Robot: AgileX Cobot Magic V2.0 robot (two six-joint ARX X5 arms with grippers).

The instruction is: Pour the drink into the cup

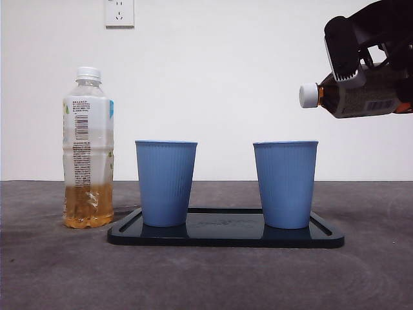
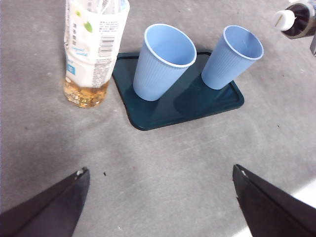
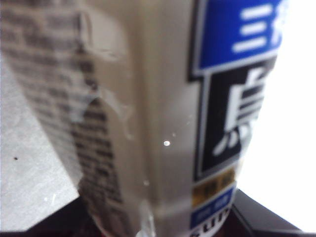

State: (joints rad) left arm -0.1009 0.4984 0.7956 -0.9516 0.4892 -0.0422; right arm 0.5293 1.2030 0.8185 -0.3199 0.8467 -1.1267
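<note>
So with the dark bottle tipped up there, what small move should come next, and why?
Probably shift the right gripper slightly toward the tray's middle, so the dark tea bottle's mouth comes over the nearer blue cup. The bottle lies almost level, but its white cap hangs just outside that cup's rim. The cap also looks still on, so nothing can pour yet.

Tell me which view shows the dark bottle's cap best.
The front view. There the white cap shows in full on the tilted dark bottle that the right gripper holds, up and to the side of the nearer cup. The left wrist view shows the cap small at a corner. The right wrist view shows only the blurred label.
</note>
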